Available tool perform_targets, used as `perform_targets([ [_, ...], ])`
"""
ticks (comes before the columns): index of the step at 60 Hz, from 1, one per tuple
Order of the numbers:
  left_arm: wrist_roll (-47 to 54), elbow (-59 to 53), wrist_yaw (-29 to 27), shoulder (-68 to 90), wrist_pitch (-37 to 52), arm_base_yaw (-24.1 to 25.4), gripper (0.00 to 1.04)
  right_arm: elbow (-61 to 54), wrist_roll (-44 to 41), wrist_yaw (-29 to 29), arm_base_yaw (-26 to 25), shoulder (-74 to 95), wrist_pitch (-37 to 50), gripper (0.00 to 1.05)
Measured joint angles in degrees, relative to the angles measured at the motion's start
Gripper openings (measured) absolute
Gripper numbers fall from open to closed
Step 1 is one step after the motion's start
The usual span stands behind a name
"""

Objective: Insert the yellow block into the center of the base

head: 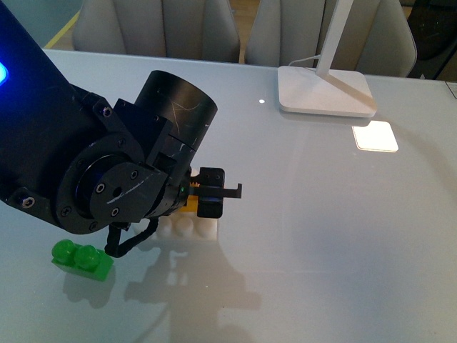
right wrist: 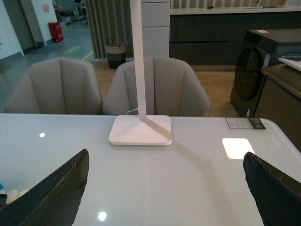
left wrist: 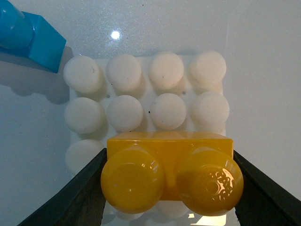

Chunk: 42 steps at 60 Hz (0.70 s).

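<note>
My left pincer (left wrist: 169, 190) clamps the yellow block (left wrist: 167, 160) over the base (left wrist: 124, 113), off-centre; next I should centre it and press down

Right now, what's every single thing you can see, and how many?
yellow block: 1, yellow, in the left gripper, over the base
base: 1, white, on the table
green brick: 1, green, left of the base
blue brick: 1, blue, beside a base corner
lamp: 1, white, far side of table
chairs: 2, beige, behind the table
table: 1, pale grey
left gripper: 1, black, shut on the yellow block
right gripper: 1, black, open, empty
</note>
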Motion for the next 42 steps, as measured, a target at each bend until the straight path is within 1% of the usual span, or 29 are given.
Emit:
perform_targets([
  [20, 0.9, 0.0, -2.1, 0.5, -0.1, 0.1, 0.63, 0.0, 0.0, 0.0, 0.0, 0.0, 0.0, 0.96],
  [42, 1.5, 0.0, -2.3, 1.1, -0.5, 0.1, 0.63, 0.0, 0.0, 0.0, 0.0, 0.0, 0.0, 0.96],
])
